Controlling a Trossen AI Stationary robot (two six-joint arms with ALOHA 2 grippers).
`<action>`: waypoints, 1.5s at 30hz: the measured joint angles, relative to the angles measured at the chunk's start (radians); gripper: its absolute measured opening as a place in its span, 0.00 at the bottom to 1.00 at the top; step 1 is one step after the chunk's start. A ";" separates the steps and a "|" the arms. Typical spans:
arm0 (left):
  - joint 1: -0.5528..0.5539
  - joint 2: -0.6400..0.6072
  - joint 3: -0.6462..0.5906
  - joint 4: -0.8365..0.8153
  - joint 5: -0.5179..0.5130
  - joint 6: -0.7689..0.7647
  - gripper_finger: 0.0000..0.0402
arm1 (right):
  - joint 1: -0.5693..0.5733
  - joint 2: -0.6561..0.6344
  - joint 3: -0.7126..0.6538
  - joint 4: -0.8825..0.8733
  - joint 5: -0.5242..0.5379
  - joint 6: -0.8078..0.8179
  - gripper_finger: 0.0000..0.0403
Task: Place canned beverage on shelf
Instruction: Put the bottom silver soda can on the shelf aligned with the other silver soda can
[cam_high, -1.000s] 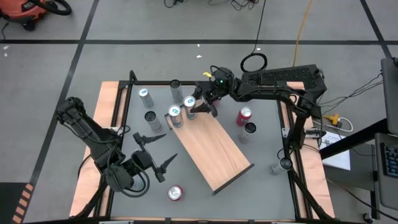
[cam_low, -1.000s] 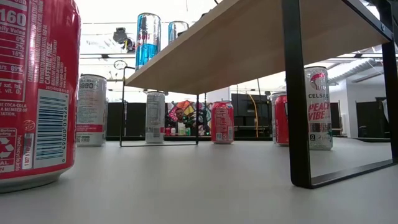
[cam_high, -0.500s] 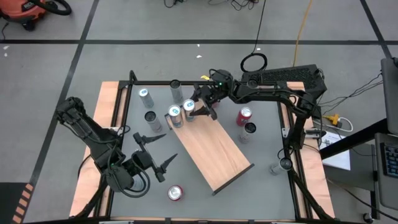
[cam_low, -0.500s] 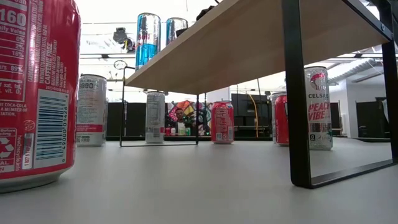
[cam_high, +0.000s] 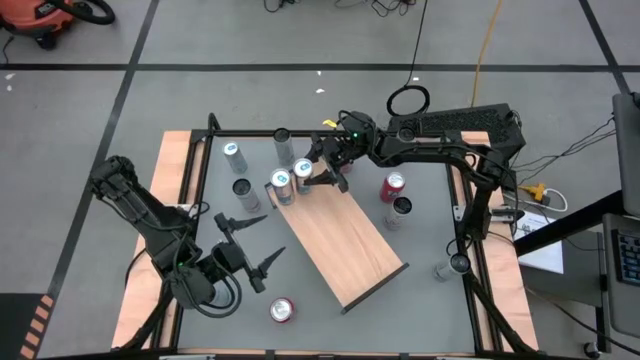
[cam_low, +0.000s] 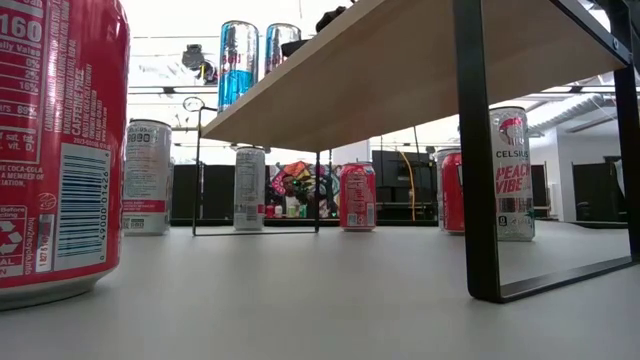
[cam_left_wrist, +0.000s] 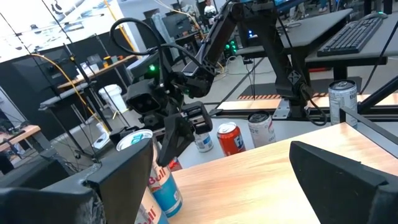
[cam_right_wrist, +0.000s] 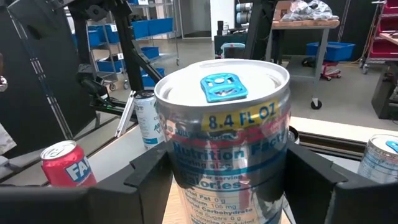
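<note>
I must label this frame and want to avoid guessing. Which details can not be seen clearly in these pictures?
- High view: whether the right end effector still touches the blue-tab can on the shelf; too small.
- Right wrist view: that can's base; cut off by the picture's edge.
- Low view: the shelf's top; seen from underneath.
- Left wrist view: the second can; the left end effector's finger covers it.

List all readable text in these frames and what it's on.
"8.4 FL OZ", "Nutrition Facts": silver can between the right tool fingers.
"CELSIUS", "PEACH VIBE": white can.
"160", "CAFFEINE FREE": red can.
"Red Bull", partly cut off: blue-silver can.
"FA", cut off: red can.
Other cans' print: too small.
</note>
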 joint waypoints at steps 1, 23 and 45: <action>0.000 0.000 0.000 0.000 0.000 0.000 0.93 | 0.000 0.000 0.000 -0.001 0.005 0.000 0.57; 0.000 0.000 0.000 0.001 0.000 -0.003 0.93 | 0.006 0.002 -0.001 -0.046 0.018 -0.042 0.57; 0.000 0.000 0.000 -0.004 0.006 -0.026 0.93 | 0.006 0.002 -0.001 -0.053 0.048 -0.034 0.75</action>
